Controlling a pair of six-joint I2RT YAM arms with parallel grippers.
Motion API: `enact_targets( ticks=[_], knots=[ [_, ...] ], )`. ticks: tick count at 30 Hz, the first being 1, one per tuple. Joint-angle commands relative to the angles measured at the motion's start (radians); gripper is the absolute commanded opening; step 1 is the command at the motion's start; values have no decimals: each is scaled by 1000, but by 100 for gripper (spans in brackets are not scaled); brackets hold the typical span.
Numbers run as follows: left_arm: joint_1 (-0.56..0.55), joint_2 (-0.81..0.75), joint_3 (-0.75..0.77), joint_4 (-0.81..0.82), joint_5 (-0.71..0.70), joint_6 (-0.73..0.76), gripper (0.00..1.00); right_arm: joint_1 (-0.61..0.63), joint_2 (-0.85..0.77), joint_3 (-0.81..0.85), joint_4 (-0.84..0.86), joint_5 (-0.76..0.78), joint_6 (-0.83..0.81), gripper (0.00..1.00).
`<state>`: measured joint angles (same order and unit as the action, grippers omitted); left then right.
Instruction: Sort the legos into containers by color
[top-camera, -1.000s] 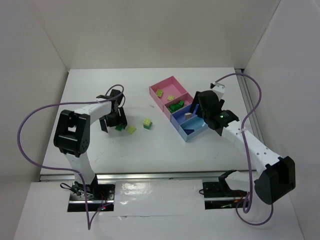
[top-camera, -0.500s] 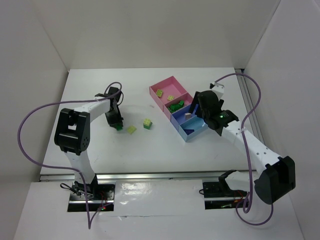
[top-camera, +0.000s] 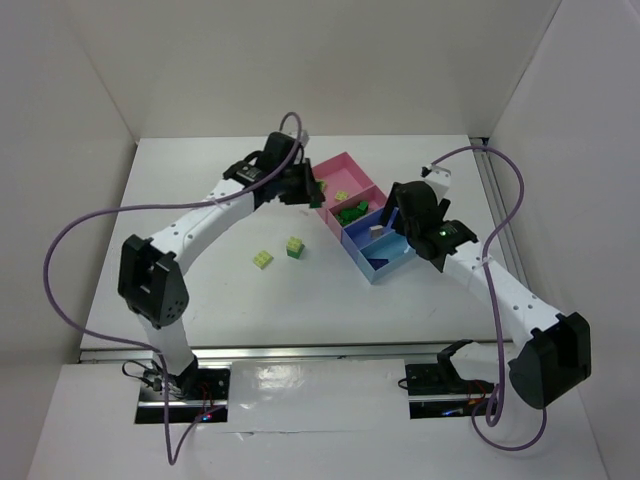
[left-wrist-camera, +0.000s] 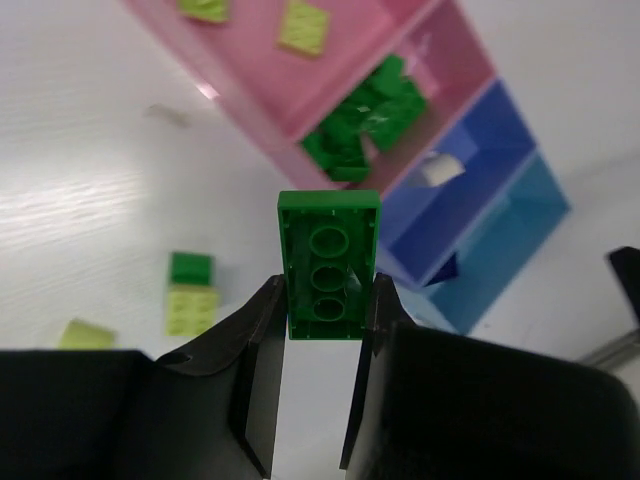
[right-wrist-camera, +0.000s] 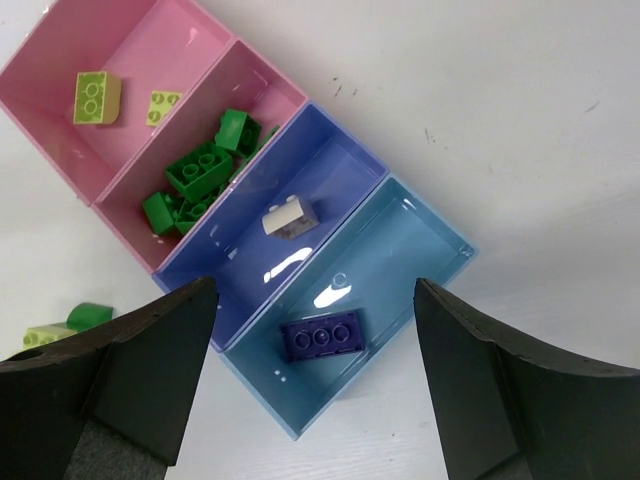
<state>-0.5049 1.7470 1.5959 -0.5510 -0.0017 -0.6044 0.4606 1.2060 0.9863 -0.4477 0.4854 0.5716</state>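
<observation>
Above the table (top-camera: 200, 300), as the overhead camera showed it, the left gripper (top-camera: 308, 188) hung at the left edge of the row of trays (top-camera: 322, 164). The right gripper (top-camera: 398, 205) hovered over the row's other side. Two lots lay loose and well apart from the trays: a pale yellow-green brick (top-camera: 263, 259) and a yellow-on-green stack (top-camera: 294, 246). What the left claw carried could be made out from there as a dark green brick.

From the left wrist, the jaws were narrowed onto a dark green brick (left-wrist-camera: 328, 262), pinched by its long sides with the hollow underside facing the lens. Beyond it lay the green pile (left-wrist-camera: 365, 105) in the second pink tray (left-wrist-camera: 450, 50).

From the right wrist, the claw stood wide and empty. The end pink tray (right-wrist-camera: 150, 50) held two yellow-green pieces, the dark blue tray (right-wrist-camera: 320, 160) a pale block (right-wrist-camera: 290, 218), and the light blue tray (right-wrist-camera: 400, 250) a purple brick (right-wrist-camera: 322, 337).

Most of the sorting looked done. The carried brick had not yet been dropped, and the loose pieces remained. Whether the stack was clipped together could not be told, the green pile was too tangled to count, and the right wrist view cut the loose pieces at its lower left.
</observation>
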Motion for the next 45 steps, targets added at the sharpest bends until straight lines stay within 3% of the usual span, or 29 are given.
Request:
enact_targets(
  ticks=[1, 10, 14, 15, 19, 22, 24, 26, 27, 30, 33, 45],
  knots=[
    [-55, 133, 137, 5, 54, 15, 24, 7, -48, -20, 44, 65, 11, 87],
    [-116, 431, 499, -69, 54, -3, 29, 7, -111, -20, -3, 108, 11, 88],
    [-125, 502, 581, -119, 75, -3, 73, 7, -120, -20, -13, 108, 11, 88],
    [-126, 488, 581, -119, 66, -3, 78, 7, -120, -20, -22, 108, 11, 88],
    [-126, 375, 489, -119, 20, 31, 80, -2, -120, -20, -22, 108, 11, 88],
    [-126, 222, 328, -142, -91, 74, 70, -2, -120, -20, -22, 108, 11, 88],
    [-126, 128, 134, -142, -202, 94, 70, -2, -120, -20, -22, 108, 11, 88],
    [-103, -7, -1, -142, -251, 115, 75, -2, -120, -29, -13, 99, 11, 88],
    [-93, -47, -130, -142, -285, 115, 85, -2, -120, -29, -3, 99, 11, 88],
    [-46, -173, -333, -142, -285, 115, 96, -2, -111, -29, 6, 84, 11, 88],
    [-20, -222, -460, -101, -250, 124, 98, -2, -91, -29, 17, 62, 11, 88],
    [68, 4, -421, -66, -172, 106, 96, 16, -91, -18, 7, 53, 30, 88]
  ],
)
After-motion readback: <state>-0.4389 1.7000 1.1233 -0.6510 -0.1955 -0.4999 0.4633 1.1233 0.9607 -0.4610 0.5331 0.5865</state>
